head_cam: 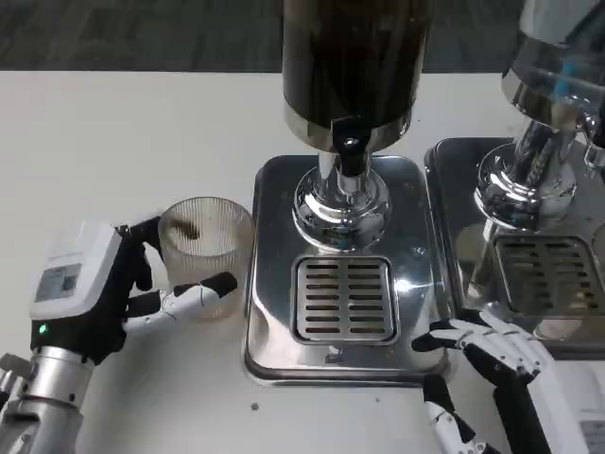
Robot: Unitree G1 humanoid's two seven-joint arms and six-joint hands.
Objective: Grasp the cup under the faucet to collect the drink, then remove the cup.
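Left hand (90,298) grips ribbed cup (206,253) left of drip tray (269,284), not yet under faucet (351,151); right hand (501,355) spread, idle.

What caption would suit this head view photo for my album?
Left hand holds a ribbed clear cup beside the dispenser's drip tray.

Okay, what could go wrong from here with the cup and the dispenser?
The left hand holds the ribbed clear cup on the table, just left of the steel drip tray. Moved across low, the cup's base may catch the tray's raised edge and tip. The dark faucet hangs low, so the rim could knock it. The right hand rests with fingers at the tray's corner, perhaps crowding the grate.
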